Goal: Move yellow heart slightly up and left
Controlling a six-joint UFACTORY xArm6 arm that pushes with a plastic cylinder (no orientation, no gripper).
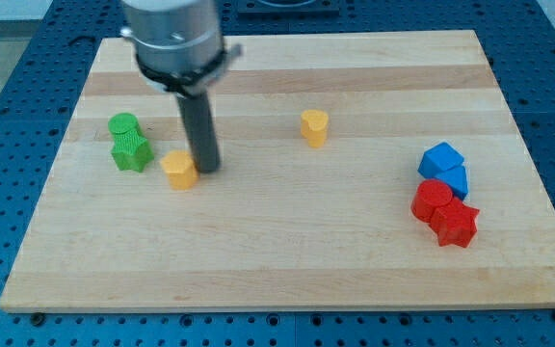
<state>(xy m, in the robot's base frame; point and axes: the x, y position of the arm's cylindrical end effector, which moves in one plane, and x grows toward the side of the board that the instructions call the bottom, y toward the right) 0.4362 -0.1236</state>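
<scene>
My tip (207,171) is the lower end of a plain dark rod, a single solid piece holding nothing, and it rests on the wooden desk (306,260). Just beside it on the view's left sits a yellow block (179,170). It is so close that I cannot tell whether the two touch, and its outline looks many-sided rather than notched. Further to the view's left of my tip, and a little toward the view's top, lies a green star (132,152). A second green block (122,125), rounder in shape, presses against the star's upper side. To the view's right of my tip and somewhat toward the view's top, well apart from it, stands the yellow heart (314,126). I read it as the heart from what seems a dip in its upper edge, though the shape is small and soft here. It stands alone on bare wood. Far off to the view's right of my tip is a tight cluster. Two blue blocks (444,166) sit at its top, a red block (433,200) is below them, and a red star (457,225) lies at the cluster's lower right, each touching its neighbour.
</scene>
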